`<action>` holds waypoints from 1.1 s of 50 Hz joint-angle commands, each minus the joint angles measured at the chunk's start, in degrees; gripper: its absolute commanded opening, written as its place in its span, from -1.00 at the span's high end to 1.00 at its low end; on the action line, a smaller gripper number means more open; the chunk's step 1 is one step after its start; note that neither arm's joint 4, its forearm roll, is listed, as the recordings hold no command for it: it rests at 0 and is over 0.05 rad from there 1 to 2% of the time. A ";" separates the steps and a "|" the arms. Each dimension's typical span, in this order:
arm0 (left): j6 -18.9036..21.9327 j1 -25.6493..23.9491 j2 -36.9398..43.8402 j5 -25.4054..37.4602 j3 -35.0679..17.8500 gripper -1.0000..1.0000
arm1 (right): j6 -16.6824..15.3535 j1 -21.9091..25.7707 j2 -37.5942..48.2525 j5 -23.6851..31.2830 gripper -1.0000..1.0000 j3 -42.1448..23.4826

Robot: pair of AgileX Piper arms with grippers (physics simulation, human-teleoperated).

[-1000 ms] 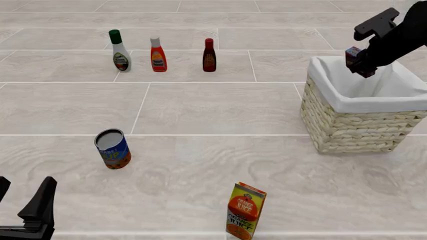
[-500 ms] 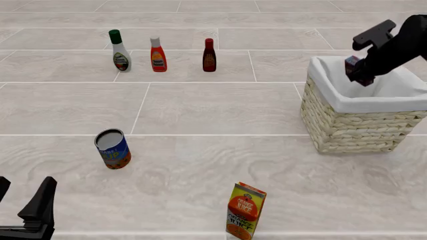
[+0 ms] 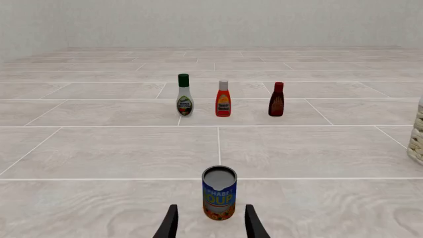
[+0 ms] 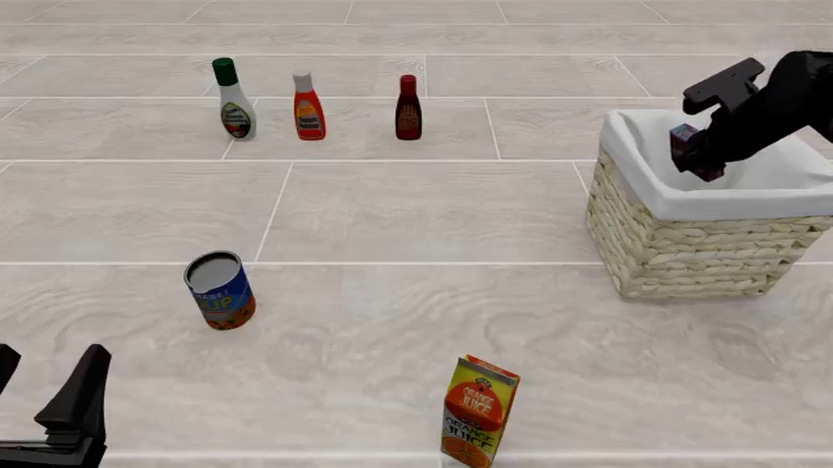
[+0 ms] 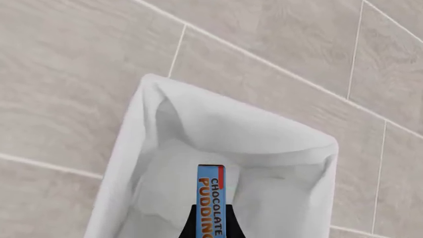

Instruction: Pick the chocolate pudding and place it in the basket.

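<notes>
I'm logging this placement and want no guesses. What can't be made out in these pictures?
- Basket floor: front view, near wall hides it.
- Chocolate pudding: right wrist view, bottom edge cuts it off; front view, right gripper covers most.
- Left gripper: only finger tips show.
- Bottle labels: too small.

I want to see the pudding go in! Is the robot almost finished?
Nearly! Picking up is done: the right gripper is shut on the chocolate pudding. Right now it holds the pudding over the basket, down near the white lining. Left to do: let go so it drops inside. The left gripper waits open near the soup can.
</notes>
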 commanded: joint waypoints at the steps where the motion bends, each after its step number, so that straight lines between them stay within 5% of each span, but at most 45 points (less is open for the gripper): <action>1: -0.08 0.02 0.04 -0.03 -0.01 -1.00 | 0.38 -0.65 0.12 -0.58 1.00 0.57; 55: -0.07 0.01 0.04 -0.03 -0.01 -1.00 | 0.20 -2.06 4.27 -4.86 1.00 3.12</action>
